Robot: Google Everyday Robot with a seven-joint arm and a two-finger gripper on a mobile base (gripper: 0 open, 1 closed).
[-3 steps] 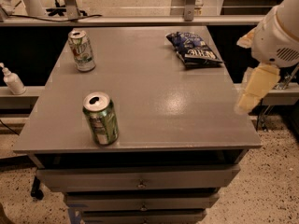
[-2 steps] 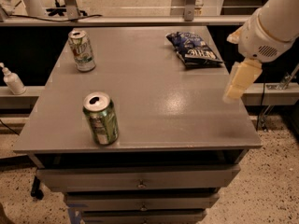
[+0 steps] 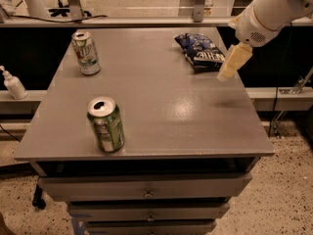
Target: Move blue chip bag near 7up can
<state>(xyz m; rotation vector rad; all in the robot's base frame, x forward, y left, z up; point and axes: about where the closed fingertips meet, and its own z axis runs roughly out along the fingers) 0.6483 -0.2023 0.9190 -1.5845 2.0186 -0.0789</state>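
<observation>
The blue chip bag lies flat at the back right of the grey table, dark blue with white lettering. The 7up can, silvery-white and green with a silver top, stands upright at the back left. My gripper hangs from the white arm at the upper right, above the table, just right of the bag's near end and apart from it. It holds nothing that I can see. The bag and the 7up can are far apart, on opposite sides of the table.
A darker green can with an open top stands upright near the front left edge. A white pump bottle stands on a low shelf to the left. Drawers sit under the tabletop. Metal posts rise behind the table.
My gripper has moved left and farther back, from beside the table's right edge to just beside the chip bag. The cans and the bag have not moved.
</observation>
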